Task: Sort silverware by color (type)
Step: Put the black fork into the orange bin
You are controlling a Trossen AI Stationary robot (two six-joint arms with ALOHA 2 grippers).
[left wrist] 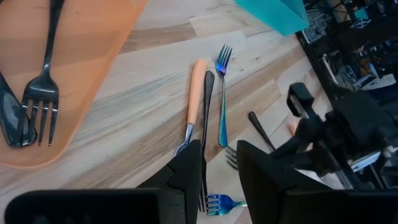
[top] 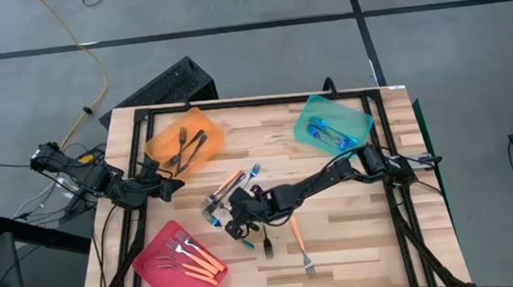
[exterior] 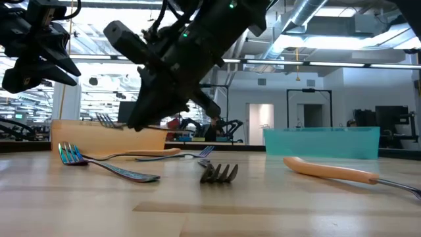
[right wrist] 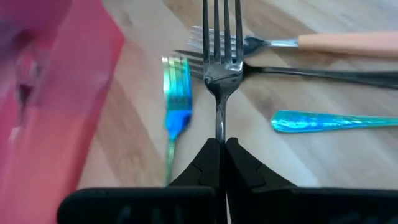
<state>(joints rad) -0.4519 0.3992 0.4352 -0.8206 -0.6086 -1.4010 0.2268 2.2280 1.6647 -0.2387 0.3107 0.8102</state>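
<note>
My right gripper [right wrist: 222, 142] is shut on a dark fork [right wrist: 221, 68] and hangs above the loose forks in the table's middle [top: 235, 218]. Under it lie a blue fork [right wrist: 177, 99], an orange-handled fork [right wrist: 348, 42], a dark fork [right wrist: 311, 73] and a blue handle [right wrist: 336, 121]. My left gripper [left wrist: 221, 146] is open and touches nothing; it hovers near the orange tray [top: 186, 140], which holds dark forks [left wrist: 40, 93]. Blue forks lie in the teal tray [top: 331, 124], and orange-handled forks in the pink tray [top: 176, 258]. My right gripper pinches the dark fork by its handle [right wrist: 219, 127], just behind the neck, between the two fingers. The fork runs on forward in line with the fingers, tines [right wrist: 221, 25] pointing away. In the low view it is lifted clear of the table, roughly level, tines [exterior: 105, 120] toward the orange tray.
More forks lie loose on the wood nearer the front edge: a dark one [top: 267, 243], an orange-handled one [top: 299, 243] and a blue one [top: 246, 243]. A black frame [top: 235, 102] borders the table. Bare wood shows between the trays.
</note>
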